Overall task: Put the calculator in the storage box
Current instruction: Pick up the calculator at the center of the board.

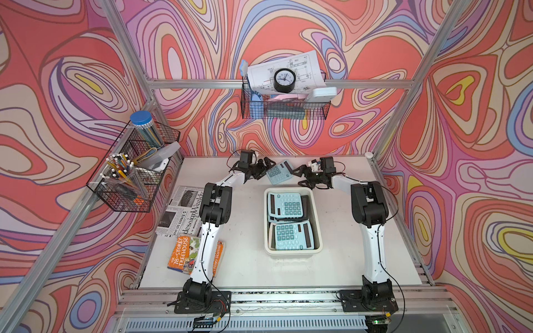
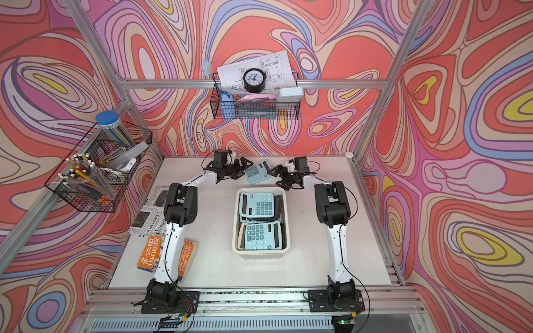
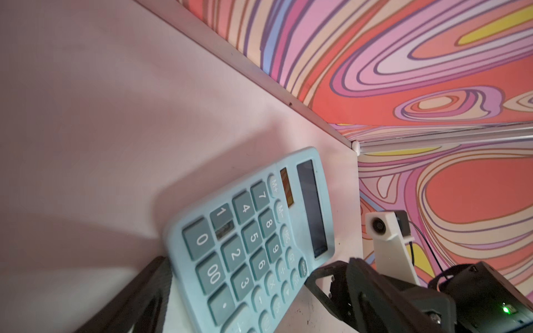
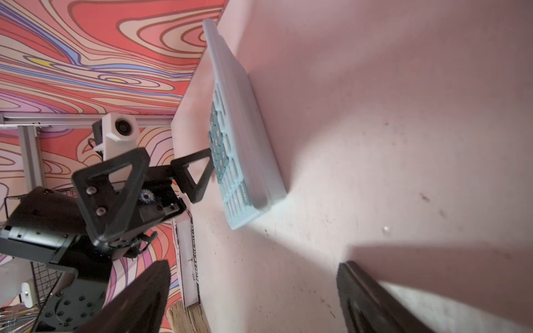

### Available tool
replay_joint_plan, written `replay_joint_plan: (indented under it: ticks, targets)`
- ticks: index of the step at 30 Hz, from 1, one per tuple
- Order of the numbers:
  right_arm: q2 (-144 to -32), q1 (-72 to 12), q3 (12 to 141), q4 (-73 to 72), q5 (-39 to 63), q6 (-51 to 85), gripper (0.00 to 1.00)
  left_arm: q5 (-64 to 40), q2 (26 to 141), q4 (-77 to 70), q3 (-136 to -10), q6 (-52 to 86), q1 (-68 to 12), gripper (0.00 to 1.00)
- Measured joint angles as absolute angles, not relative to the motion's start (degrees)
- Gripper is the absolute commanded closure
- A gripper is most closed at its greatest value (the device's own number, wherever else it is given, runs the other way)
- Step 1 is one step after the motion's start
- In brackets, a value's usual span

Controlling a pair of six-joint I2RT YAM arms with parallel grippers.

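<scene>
Both of my grippers gape wide and hold nothing, the left gripper [image 1: 264, 169] and the right gripper [image 1: 300, 177] flanking the calculator [image 1: 279, 172] on the table [image 1: 245, 230] between them, placed, I judge, to pinch it and carry it into the storage box [image 1: 292, 251] on the near side of them.

bright even light; soft shadows on table [image 1: 248, 259]; wrist views blurred; edges bowed
</scene>
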State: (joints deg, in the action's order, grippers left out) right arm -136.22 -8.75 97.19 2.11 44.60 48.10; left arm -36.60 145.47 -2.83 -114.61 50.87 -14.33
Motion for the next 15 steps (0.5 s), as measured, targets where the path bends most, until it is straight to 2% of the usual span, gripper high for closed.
replay_joint_plan:
  ticks: [10, 15]
  targets:
    - [-139.11, -8.75, 97.47, -7.86, 43.22, 55.83, 0.17, -41.32, 138.74, -10.46, -100.55, 52.77, -17.3, 0.12]
    - [-138.67, -8.56, 93.97, -13.93, 42.22, 58.52, 0.16, -40.18, 136.9, -6.5, -99.7, 49.71, -15.88, 0.1]
